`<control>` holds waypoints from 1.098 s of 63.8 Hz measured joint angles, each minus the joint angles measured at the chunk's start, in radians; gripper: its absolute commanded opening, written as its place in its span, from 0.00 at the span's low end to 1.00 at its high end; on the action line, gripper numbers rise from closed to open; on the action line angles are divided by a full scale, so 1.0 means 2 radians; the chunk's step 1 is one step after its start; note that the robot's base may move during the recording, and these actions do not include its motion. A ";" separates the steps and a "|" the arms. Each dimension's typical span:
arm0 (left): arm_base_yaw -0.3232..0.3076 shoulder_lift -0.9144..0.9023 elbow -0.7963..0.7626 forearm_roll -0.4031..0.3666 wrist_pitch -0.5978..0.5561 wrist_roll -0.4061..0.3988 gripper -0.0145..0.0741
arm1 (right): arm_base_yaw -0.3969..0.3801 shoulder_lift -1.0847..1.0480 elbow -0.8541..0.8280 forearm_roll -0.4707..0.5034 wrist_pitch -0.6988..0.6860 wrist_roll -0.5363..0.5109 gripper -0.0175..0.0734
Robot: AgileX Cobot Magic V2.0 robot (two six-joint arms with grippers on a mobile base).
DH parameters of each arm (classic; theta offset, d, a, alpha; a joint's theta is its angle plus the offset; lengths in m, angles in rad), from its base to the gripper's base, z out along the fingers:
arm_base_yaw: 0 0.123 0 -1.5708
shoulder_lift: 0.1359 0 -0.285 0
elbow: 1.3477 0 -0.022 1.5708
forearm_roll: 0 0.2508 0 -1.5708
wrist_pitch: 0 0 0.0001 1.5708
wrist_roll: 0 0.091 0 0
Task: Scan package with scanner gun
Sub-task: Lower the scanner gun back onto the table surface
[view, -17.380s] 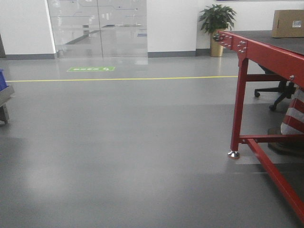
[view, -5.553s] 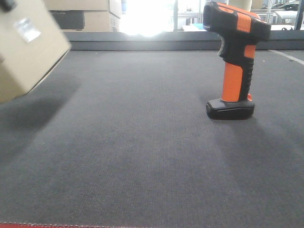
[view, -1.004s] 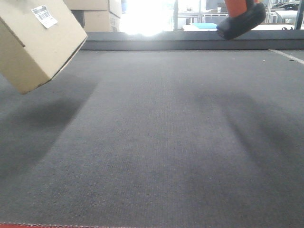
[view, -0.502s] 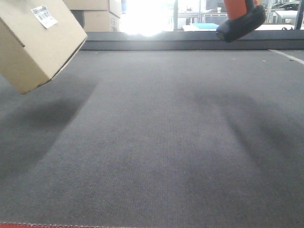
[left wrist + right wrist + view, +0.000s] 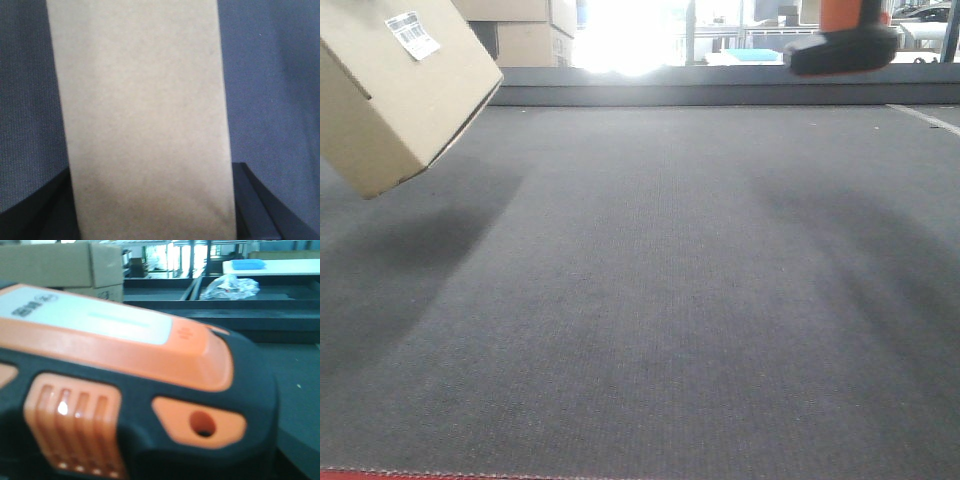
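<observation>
The package (image 5: 395, 95), a plain tan box with a white barcode sticker (image 5: 412, 33) on its upper face, hangs tilted above the table at the upper left. In the left wrist view the package (image 5: 142, 115) fills the middle, and my left gripper (image 5: 150, 215) is shut on it, a dark finger (image 5: 252, 207) showing on each side. The scanner gun (image 5: 840, 48) hangs at the top right, only its flat black base and a bit of orange handle in frame. Its black and orange body (image 5: 130, 390) fills the right wrist view and hides my right gripper's fingers.
The dark grey felt table top (image 5: 650, 300) runs to a raised dark ledge (image 5: 720, 88) at the back and a red front edge (image 5: 380, 475). Tan cartons (image 5: 520, 40) stand stacked at the back left. Crumpled plastic (image 5: 232, 287) lies beyond the ledge.
The scanner gun's base has swung from tilted to level and shifted slightly right, still in the air. The package has stayed where it was.
</observation>
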 measured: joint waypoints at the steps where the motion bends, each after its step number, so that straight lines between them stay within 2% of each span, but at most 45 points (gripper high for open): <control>1: 0.000 0.000 0.000 0.000 0.000 0.000 0.04 | 0.000 -0.001 0.002 0.002 -0.004 0.003 0.02; 11: 0.000 0.000 0.000 0.000 0.000 0.000 0.04 | 0.000 -0.004 0.042 0.000 -0.034 0.046 0.02; 16: 0.000 0.000 0.000 0.000 0.000 0.000 0.04 | 0.000 -0.004 0.068 -0.033 -0.043 0.091 0.02; 23: 0.000 0.000 0.000 0.000 0.000 0.000 0.04 | 0.000 -0.004 0.107 -0.118 -0.067 0.173 0.02; 27: 0.000 0.000 0.000 0.000 0.000 0.000 0.04 | 0.000 -0.004 0.124 -0.152 -0.083 0.203 0.02; 53: 0.000 0.000 0.000 0.000 0.000 0.000 0.04 | 0.000 0.054 0.151 -0.233 -0.187 0.267 0.02; 70: 0.000 0.000 0.000 0.000 0.000 0.000 0.04 | 0.000 0.114 0.151 -0.241 -0.246 0.309 0.02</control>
